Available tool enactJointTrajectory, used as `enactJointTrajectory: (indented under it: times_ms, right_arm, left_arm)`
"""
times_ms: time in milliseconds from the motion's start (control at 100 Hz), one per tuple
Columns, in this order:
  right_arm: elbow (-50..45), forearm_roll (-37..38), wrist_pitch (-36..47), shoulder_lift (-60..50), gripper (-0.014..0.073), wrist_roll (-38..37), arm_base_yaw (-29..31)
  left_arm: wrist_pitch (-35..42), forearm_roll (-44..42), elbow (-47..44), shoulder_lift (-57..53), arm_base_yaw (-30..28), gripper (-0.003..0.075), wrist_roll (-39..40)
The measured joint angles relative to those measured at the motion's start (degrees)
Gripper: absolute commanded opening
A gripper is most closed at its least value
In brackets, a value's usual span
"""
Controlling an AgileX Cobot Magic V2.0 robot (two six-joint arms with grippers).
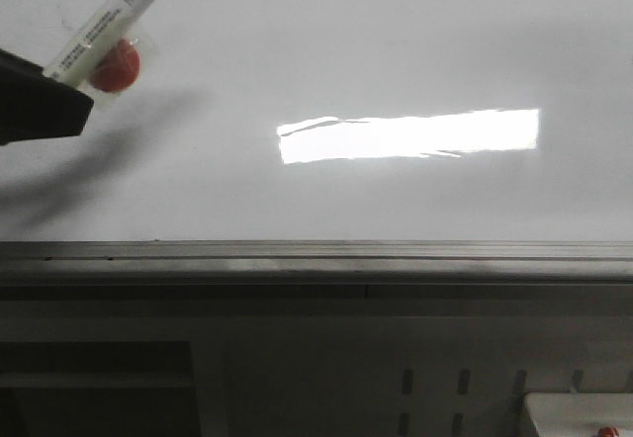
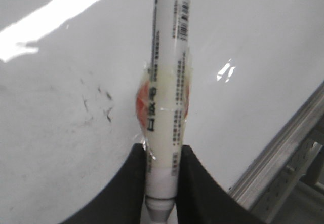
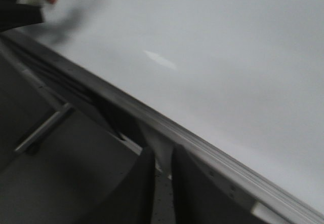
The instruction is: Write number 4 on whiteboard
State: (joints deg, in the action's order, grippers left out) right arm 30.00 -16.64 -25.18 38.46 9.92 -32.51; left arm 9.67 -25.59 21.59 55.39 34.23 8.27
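The whiteboard (image 1: 396,42) fills the front view, with a bright rectangular glare (image 1: 410,135) and a grey metal bottom rail (image 1: 316,254). No number 4 shows on it. My left gripper (image 1: 59,86) is at the upper left, shut on a white marker (image 1: 109,17) with a red lump (image 1: 117,66) taped to it. In the left wrist view the marker (image 2: 169,57) stands between the black fingers (image 2: 131,183) and points at the board (image 2: 50,148). My right gripper (image 3: 163,155) is shut and empty, out of the front view.
Faint grey smudges (image 2: 96,102) mark the board beside the marker. Below the rail there is a grey perforated panel (image 1: 435,383) and a white tray corner (image 1: 579,412) at the lower right. A metal bar (image 3: 43,127) lies under the board.
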Motion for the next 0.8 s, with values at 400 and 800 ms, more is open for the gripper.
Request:
enactJointTrajectory:
  times_ms: [400,800]
  right_arm:
    - [10.7,-0.1,7.9,15.7,0.0394,0.4,-20.0]
    - [15.8,0.1,11.3,25.1,0.0394,2.6,-22.6]
  left_arm:
    - [17.7,-17.2,-8.0,-3.2,1.3,-0.002,0.0]
    - [21.7,-22.6,-8.2,-1.2,1.3,-0.002,-0.1]
